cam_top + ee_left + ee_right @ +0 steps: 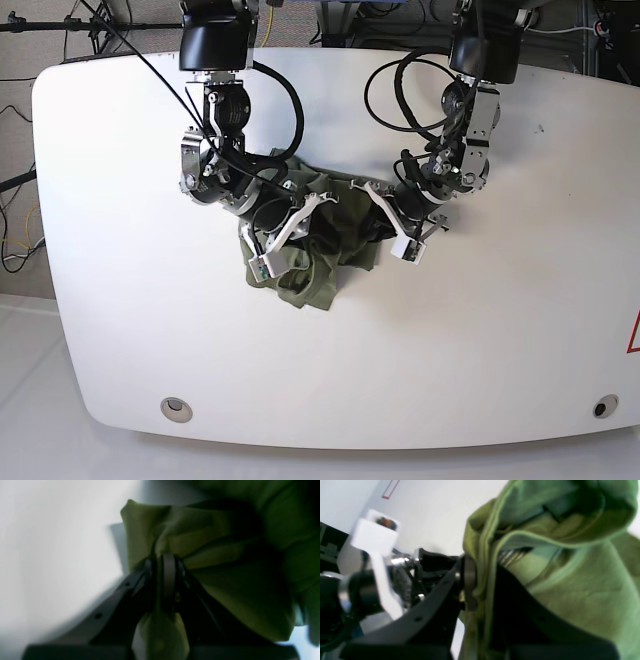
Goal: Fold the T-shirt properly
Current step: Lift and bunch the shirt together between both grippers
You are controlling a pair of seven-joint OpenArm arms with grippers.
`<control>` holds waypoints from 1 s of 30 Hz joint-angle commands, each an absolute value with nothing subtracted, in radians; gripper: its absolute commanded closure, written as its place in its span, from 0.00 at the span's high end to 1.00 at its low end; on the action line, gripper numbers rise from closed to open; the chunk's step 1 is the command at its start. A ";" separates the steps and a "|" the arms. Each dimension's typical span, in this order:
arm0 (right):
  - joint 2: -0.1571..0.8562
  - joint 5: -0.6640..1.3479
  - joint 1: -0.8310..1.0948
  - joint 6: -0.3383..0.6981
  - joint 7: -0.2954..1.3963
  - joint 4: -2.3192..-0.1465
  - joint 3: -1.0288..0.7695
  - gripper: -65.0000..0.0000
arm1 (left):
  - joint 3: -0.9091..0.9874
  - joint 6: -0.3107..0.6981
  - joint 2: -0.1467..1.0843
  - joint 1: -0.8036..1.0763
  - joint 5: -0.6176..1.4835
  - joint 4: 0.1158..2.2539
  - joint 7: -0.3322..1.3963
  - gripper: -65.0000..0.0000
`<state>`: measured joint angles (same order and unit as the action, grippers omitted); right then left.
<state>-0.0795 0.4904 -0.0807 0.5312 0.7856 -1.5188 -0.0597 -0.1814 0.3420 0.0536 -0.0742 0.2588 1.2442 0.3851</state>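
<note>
The olive-green T-shirt [318,262] is bunched in a crumpled heap between my two arms near the middle of the white table [480,330]. My left gripper [166,558] is shut on a pinched fold of the T-shirt [240,597]; in the base view the left gripper [366,203] meets the heap's right side. Held up above the heap, my right gripper [306,205] is shut on a hemmed edge of the T-shirt [590,590], the cloth squeezed at the right gripper [480,580]. The collar and label are hidden.
Black cables [395,85] loop behind both arms at the table's far edge. Two round holes [177,406] [601,407] sit near the front edge. A red mark [634,335] lies at the right rim. The other arm's white camera mount [376,537] shows in the right wrist view.
</note>
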 commanded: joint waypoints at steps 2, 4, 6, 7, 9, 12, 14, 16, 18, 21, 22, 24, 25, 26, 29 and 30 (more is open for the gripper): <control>-0.068 0.513 -0.101 0.542 0.759 -1.495 -0.035 0.00 | -0.183 0.338 0.056 -0.065 0.220 1.239 0.481 0.00; -0.068 0.513 -0.101 0.542 0.759 -1.488 -0.025 0.00 | -0.183 0.337 0.056 -0.065 0.220 1.239 0.481 0.00; -0.068 0.513 -0.101 0.542 0.759 -1.478 -0.016 0.00 | -0.183 0.337 0.056 -0.065 0.220 1.239 0.481 0.00; -0.068 0.513 -0.101 0.542 0.759 -1.474 -0.012 0.00 | -0.183 0.337 0.056 -0.065 0.220 1.239 0.481 0.00; -0.068 0.513 -0.101 0.542 0.759 -1.463 -0.005 0.00 | -0.183 0.337 0.056 -0.065 0.222 1.242 0.479 0.00; -0.068 0.513 -0.101 0.542 0.759 -1.445 0.001 0.00 | -0.180 0.337 0.056 -0.065 0.222 1.259 0.478 0.00; -0.065 0.513 -0.101 0.542 0.759 -1.429 0.008 0.00 | -0.180 0.337 0.056 -0.065 0.222 1.277 0.476 0.00; -0.048 0.513 -0.101 0.544 0.759 -1.419 0.019 0.00 | -0.179 0.337 0.056 -0.065 0.222 1.296 0.476 0.00; -0.039 0.515 -0.102 0.545 0.759 -1.408 0.033 0.00 | -0.179 0.337 0.056 -0.065 0.222 1.313 0.476 0.00; -0.033 0.518 -0.104 0.545 0.760 -1.389 0.047 0.07 | -0.179 0.337 0.056 -0.065 0.222 1.336 0.476 0.00; -0.033 0.516 -0.104 0.545 0.760 -1.386 0.047 0.10 | -0.179 0.337 0.056 -0.065 0.222 1.339 0.476 0.00; -0.033 0.515 -0.102 0.545 0.763 -1.377 0.047 0.23 | -0.179 0.337 0.056 -0.067 0.222 1.346 0.476 0.00; -0.033 0.515 -0.102 0.545 0.763 -1.372 0.047 0.29 | -0.179 0.337 0.056 -0.068 0.222 1.348 0.476 0.00; -0.033 0.515 -0.102 0.545 0.763 -1.366 0.047 0.38 | -0.179 0.337 0.056 -0.068 0.222 1.348 0.476 0.00; -0.031 0.513 -0.099 0.545 0.763 -1.357 0.047 0.58 | -0.179 0.337 0.056 -0.068 0.222 1.348 0.476 0.00; -0.025 0.513 -0.099 0.545 0.763 -1.354 0.047 0.65 | -0.179 0.337 0.056 -0.068 0.222 1.348 0.476 0.00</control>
<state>-0.0307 0.5125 -0.0830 0.5514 0.7677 -1.3506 0.0463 -0.1787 0.3401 0.0551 -0.0582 0.2317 1.3327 0.4641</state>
